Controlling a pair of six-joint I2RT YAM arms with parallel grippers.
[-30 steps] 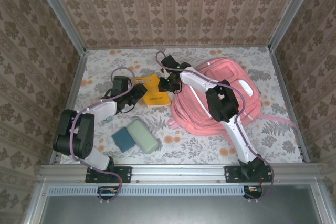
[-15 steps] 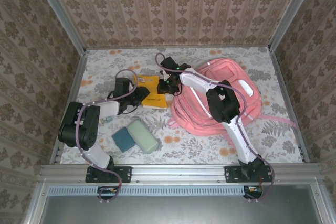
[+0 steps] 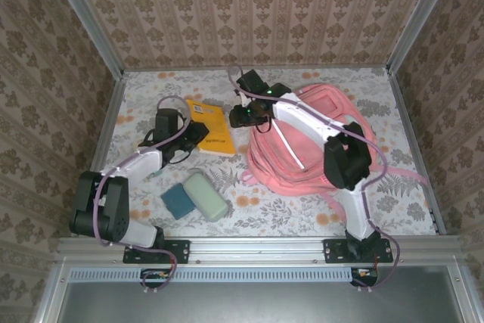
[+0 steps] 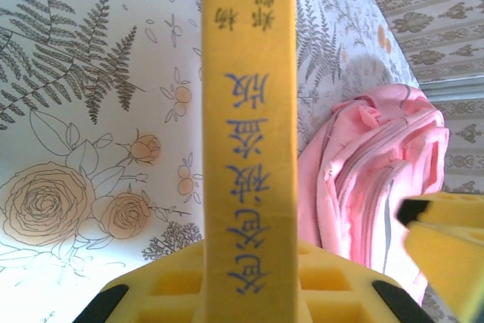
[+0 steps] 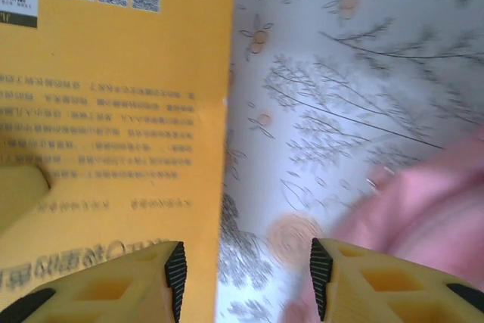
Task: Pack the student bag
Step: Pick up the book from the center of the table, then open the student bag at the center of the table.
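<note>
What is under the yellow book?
The flowered tablecloth shows around the yellow book and likely continues beneath it. Whatever else may lie there is covered by the book.

Brown damask-papered walls (image 3: 249, 5) surround a floral-clothed table (image 3: 302, 221).

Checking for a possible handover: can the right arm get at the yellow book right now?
Probably yes. The right gripper hangs open at the free edge of the yellow book; the left gripper clamps its other side.

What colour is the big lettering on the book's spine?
Blue, on the yellow spine of the book. The left wrist view shows it best.
</note>
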